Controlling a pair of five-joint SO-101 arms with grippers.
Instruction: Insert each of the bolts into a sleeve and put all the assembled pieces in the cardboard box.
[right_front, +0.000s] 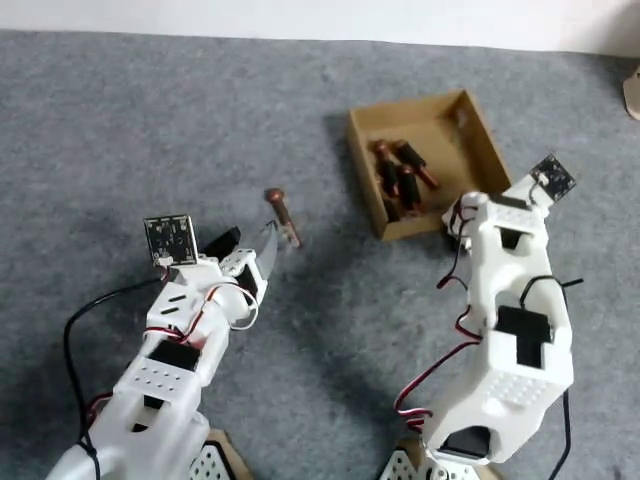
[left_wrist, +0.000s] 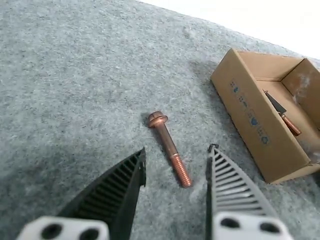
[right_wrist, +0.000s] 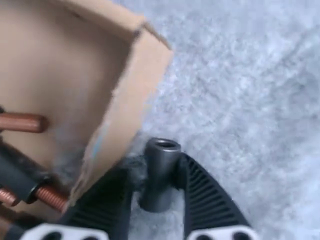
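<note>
A copper bolt (left_wrist: 170, 149) lies loose on the grey carpet, its head away from my left gripper (left_wrist: 176, 162), which stands open just short of it with the threaded end between the fingertips. In the high view the bolt (right_front: 283, 214) lies in front of the left gripper (right_front: 252, 240). My right gripper (right_wrist: 155, 172) is shut on a dark grey sleeve (right_wrist: 159, 172), held upright just outside the near corner of the cardboard box (right_wrist: 127, 107). The box (right_front: 470, 118) holds several assembled pieces (right_front: 400, 175).
Grey carpet covers the whole table. The box wall (left_wrist: 255, 120) stands off to the side of the loose bolt. The right arm (right_front: 510, 320) rises beside the box's near right corner. A tan object (right_front: 632, 92) sits at the far right edge.
</note>
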